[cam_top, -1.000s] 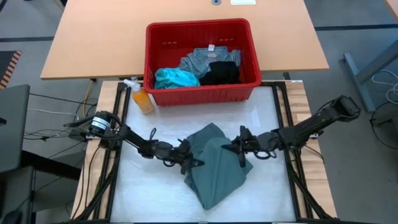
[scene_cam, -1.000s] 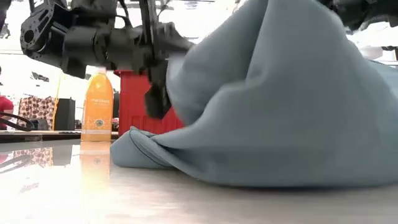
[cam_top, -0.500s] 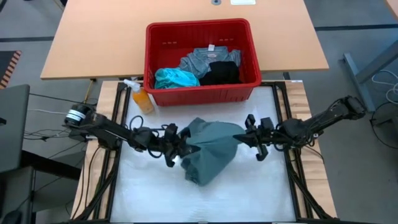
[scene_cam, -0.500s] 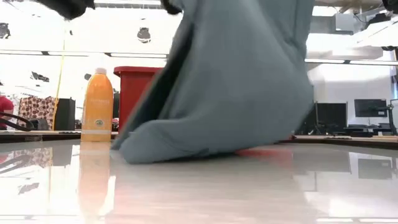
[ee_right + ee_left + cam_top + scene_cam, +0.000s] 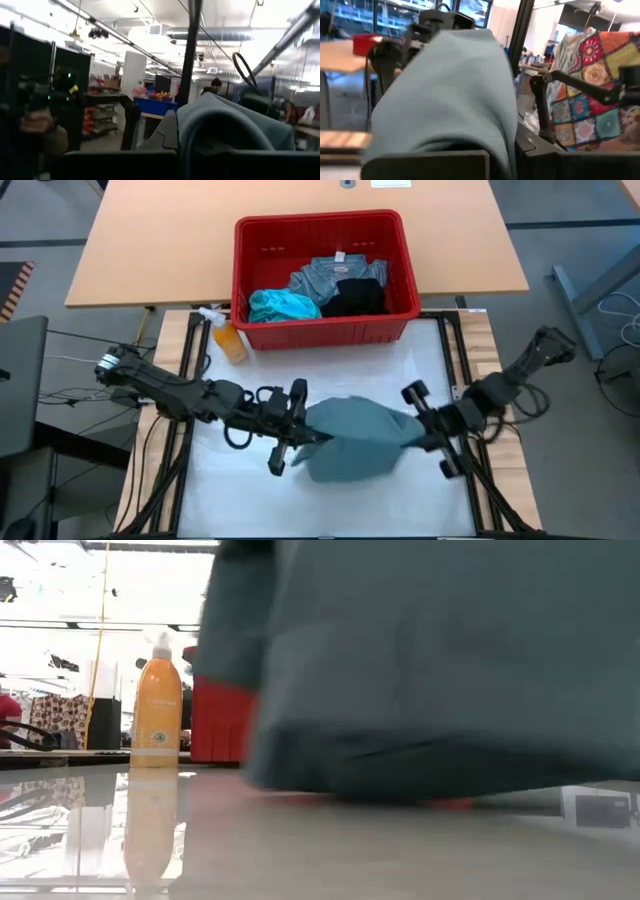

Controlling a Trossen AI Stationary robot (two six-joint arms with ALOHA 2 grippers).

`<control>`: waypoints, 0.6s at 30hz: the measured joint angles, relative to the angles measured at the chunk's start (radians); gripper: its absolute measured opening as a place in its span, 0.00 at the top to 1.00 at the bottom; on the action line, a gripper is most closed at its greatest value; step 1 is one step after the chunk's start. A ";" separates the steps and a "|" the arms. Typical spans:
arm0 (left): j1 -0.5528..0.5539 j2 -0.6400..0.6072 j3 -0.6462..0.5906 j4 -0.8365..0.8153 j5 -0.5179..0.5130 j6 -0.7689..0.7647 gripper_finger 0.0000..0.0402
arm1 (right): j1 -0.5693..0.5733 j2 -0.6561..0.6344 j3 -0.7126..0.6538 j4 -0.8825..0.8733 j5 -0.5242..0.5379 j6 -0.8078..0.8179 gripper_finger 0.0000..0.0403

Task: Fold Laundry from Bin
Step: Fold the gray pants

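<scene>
A muted grey-green garment (image 5: pixel 352 442) hangs bunched between my two grippers above the white mat. My left gripper (image 5: pixel 304 436) is shut on its left end and my right gripper (image 5: pixel 414 436) on its right end. In the low view the garment (image 5: pixel 420 670) fills most of the picture; its lower edge hangs close to the table, and I cannot tell whether it touches. The red bin (image 5: pixel 402 250) stands at the far edge of the mat and holds turquoise (image 5: pixel 283 305), black (image 5: pixel 355 297) and mottled blue-grey (image 5: pixel 335 275) laundry. My left gripper holds the garment's left end (image 5: pixel 470 125), coming about level from the table's left. The cloth bulges up over the fingers and hides the place of contact. The garment hangs below and toward the other gripper. My right gripper holds the garment's right end (image 5: pixel 220 120), coming from the table's right, tipped a little upward. Folds of cloth rise over the fingers and cover the place of contact. The cloth sags between the two grippers, not taut.
An orange spray bottle (image 5: pixel 228 338) stands upright left of the bin, at the mat's far left corner, and also shows in the low view (image 5: pixel 157 720). Black frame rails (image 5: pixel 462 370) run along the mat's sides. A wooden table (image 5: pixel 160 240) lies behind the bin.
Both grippers have risen and their wrists have rolled, carrying the garment up. A second ago its lower part lay spread on the mat; now it hangs bunched between them. My right gripper has also drawn toward the table's right and near edges.
</scene>
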 joint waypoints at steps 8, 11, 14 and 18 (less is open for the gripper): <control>-0.029 0.000 0.100 -0.086 -0.063 0.121 1.00 | 0.017 0.100 0.237 -0.284 0.129 -0.142 0.95; -0.014 0.000 0.101 -0.114 -0.135 0.155 1.00 | -0.031 0.082 0.262 -0.363 0.198 -0.166 0.95; 0.022 0.000 0.103 -0.144 -0.183 0.157 1.00 | -0.129 0.024 0.264 -0.430 0.171 -0.092 0.95; 0.096 -0.005 0.103 -0.215 -0.234 0.208 1.00 | -0.296 -0.035 0.245 -0.526 0.143 -0.026 0.95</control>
